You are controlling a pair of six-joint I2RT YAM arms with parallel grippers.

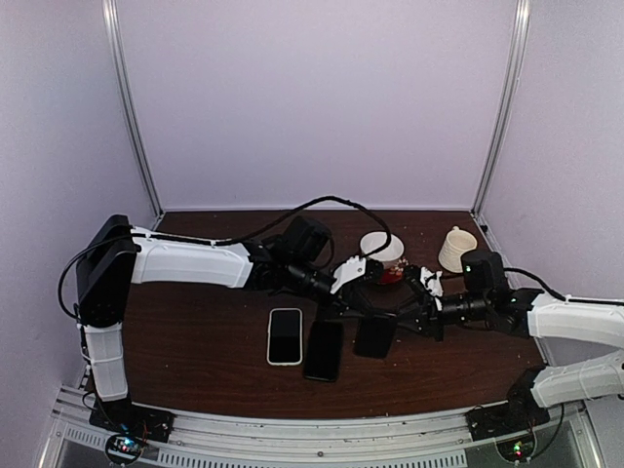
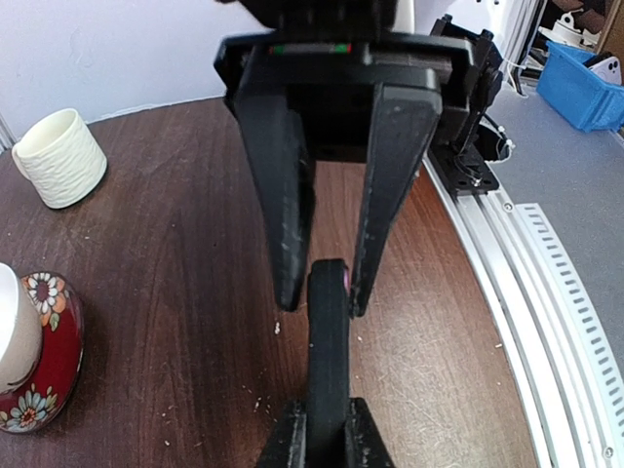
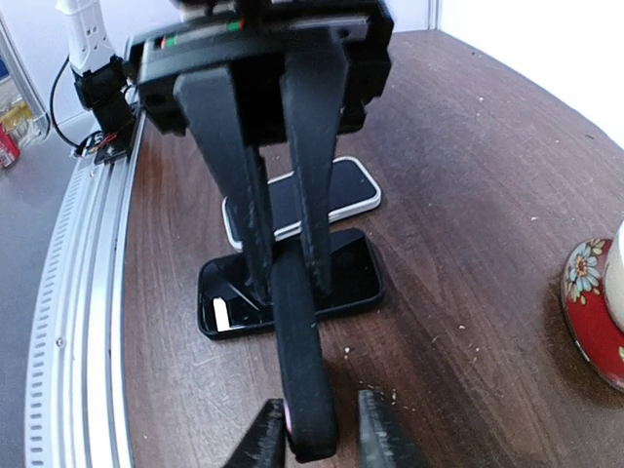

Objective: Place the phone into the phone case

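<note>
I see both end effectors, left (image 2: pixel 322 292) and right (image 3: pixel 283 278), at one black case (image 1: pixel 374 334). Phone (image 1: pixel 285 335), another case (image 1: pixel 324 350), cup (image 1: pixel 456 249) and bowl (image 2: pixel 39 351) sit on my counter (image 1: pixel 195 331).

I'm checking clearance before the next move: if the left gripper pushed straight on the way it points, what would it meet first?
The left gripper is shut on one end of the phone; straight ahead along it is the right gripper, open around the far end.

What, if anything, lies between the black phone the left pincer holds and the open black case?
Nothing visible. The phone, gripped edge-on by the left pincer, is up in the air near the case; only empty space separates them. The white-edged phone lies beyond the case.
</note>
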